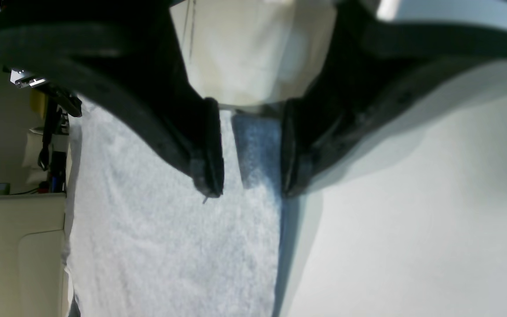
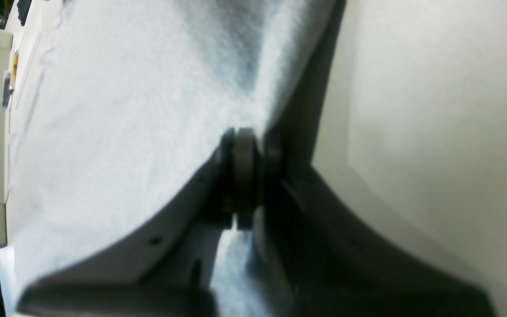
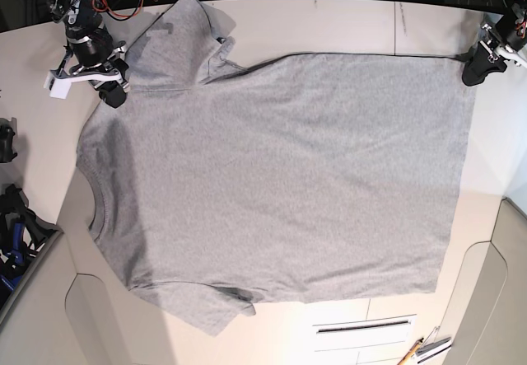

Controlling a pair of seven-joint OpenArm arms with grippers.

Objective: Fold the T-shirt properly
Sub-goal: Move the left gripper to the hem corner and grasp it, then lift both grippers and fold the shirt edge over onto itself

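The grey T-shirt (image 3: 288, 184) lies spread across the pale surface (image 3: 288, 19), plain side up, with one sleeve rumpled near the right arm. The left pincer (image 1: 253, 191) stands partly open at a far corner of the shirt, its fingers on either side of the edge, gripping nothing. The right pincer (image 2: 258, 149) is closed, pinching the shirt's edge between its fingertips.

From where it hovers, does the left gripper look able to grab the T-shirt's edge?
Probably yes: the left gripper is open, and the grey T-shirt's edge shows between its fingers, with nothing visibly in the way.
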